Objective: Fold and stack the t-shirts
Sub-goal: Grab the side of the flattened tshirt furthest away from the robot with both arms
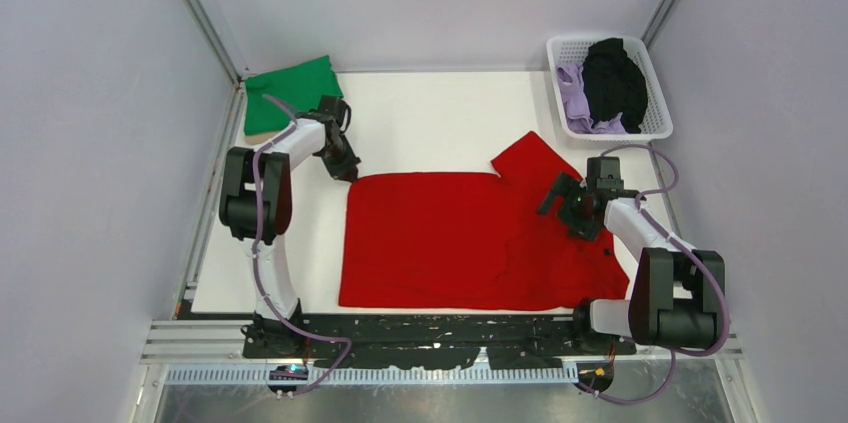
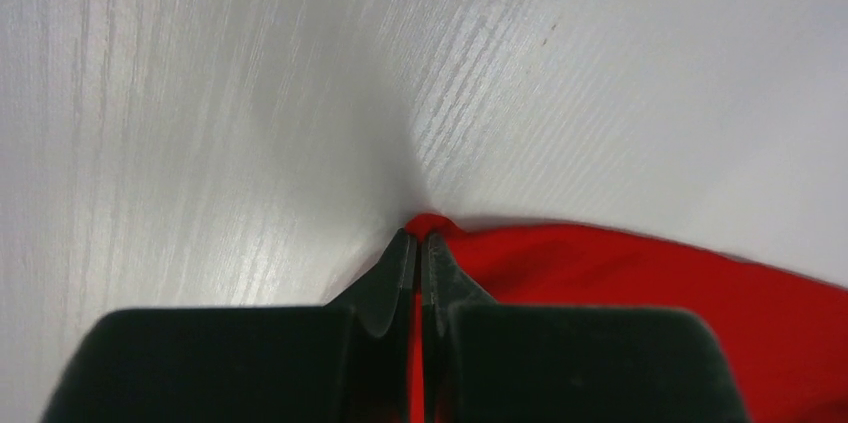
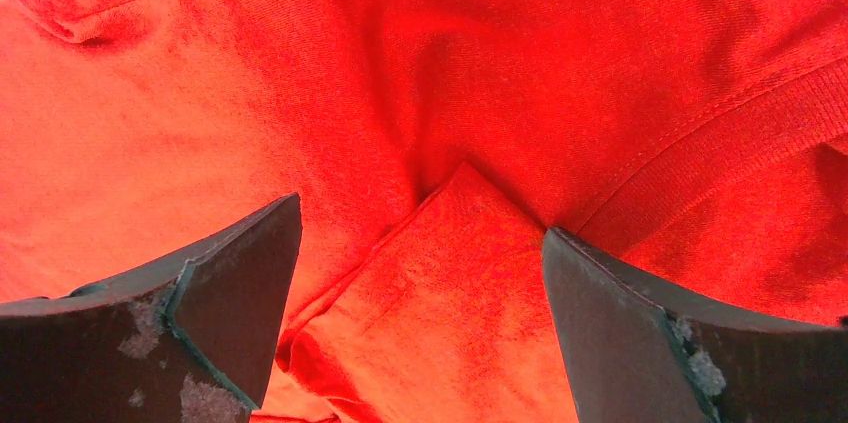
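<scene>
Red t-shirt (image 1: 440, 243) spread across the white worktop (image 1: 430, 113), with one arm at its far-left corner and the other over its right side.

Its body lies mostly flat between the two arms, and one sleeve sticks out toward the far right. The left gripper (image 2: 421, 243) is pinched tight on the shirt's far-left corner, a small nub of red cloth showing just past the closed tips, low against the worktop. The right gripper (image 3: 420, 233) stands with its fingers wide apart over the shirt's right side near the ribbed collar, a raised fold of cloth between them; it holds nothing. A folded green t-shirt (image 1: 290, 93) sits in the far-left corner, well apart from the red one. At the far right, a white basket (image 1: 657, 129) holds a black garment (image 1: 612, 78) on a lavender garment (image 1: 575, 103).
</scene>
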